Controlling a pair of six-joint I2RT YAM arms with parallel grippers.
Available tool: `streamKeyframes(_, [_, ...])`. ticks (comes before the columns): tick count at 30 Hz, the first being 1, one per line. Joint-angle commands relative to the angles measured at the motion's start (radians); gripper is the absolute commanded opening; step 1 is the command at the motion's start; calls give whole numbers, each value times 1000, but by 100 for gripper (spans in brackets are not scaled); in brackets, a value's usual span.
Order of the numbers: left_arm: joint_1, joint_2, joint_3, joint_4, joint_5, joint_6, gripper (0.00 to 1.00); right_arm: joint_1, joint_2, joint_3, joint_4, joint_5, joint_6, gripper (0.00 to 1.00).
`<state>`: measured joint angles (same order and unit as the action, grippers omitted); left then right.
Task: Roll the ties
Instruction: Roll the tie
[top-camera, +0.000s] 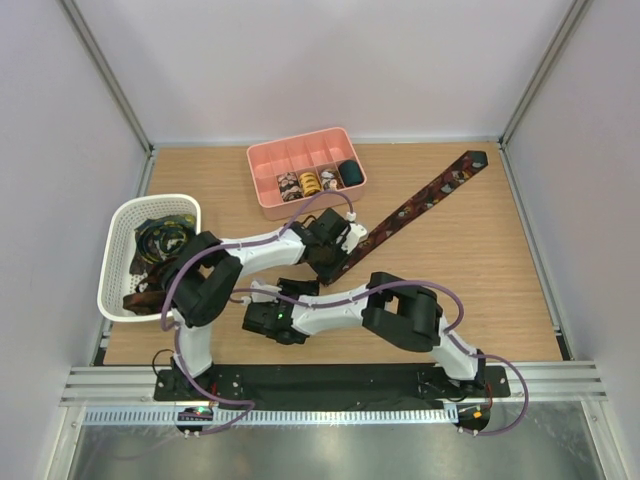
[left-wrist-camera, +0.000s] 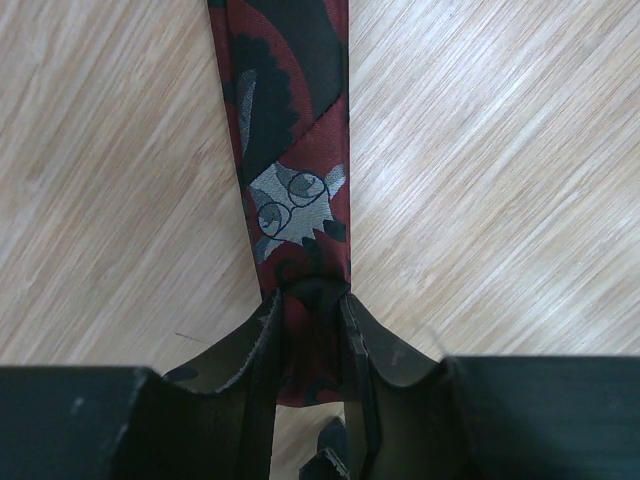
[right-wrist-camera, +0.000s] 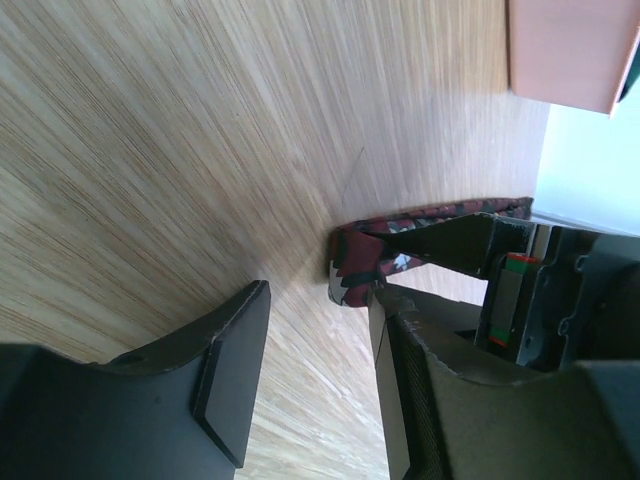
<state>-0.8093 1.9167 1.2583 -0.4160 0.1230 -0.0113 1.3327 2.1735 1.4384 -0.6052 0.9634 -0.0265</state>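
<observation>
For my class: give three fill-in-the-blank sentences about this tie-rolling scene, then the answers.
1. The left gripper is ____ on one end of the dark red tie.
2. The right gripper is ____, holding nothing.
3. The rolled ties sit in the ____ tray.
Answers: shut; open; pink.

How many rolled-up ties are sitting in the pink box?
4, all in the pink tray's near row, left to right: left coil, yellow coil, third coil, dark coil. None seems hidden.
</observation>
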Motion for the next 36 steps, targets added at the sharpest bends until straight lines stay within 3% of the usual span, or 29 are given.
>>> streamKeyframes(1, [4, 45, 27, -164, 20, -33, 29, -4, 49, 5, -59, -48, 5, 54])
streamKeyframes(19, [4, 84, 150, -349, 55, -65, 30, -30, 98, -10, -79, -23, 13, 55])
streamKeyframes(28, [4, 61, 170, -389, 55, -64, 32, -38, 135, 4, -125, -3, 51, 41])
streamKeyframes(36, [4, 51, 174, -395, 58, -67, 37, -38, 131, 10, -137, 6, 82, 18])
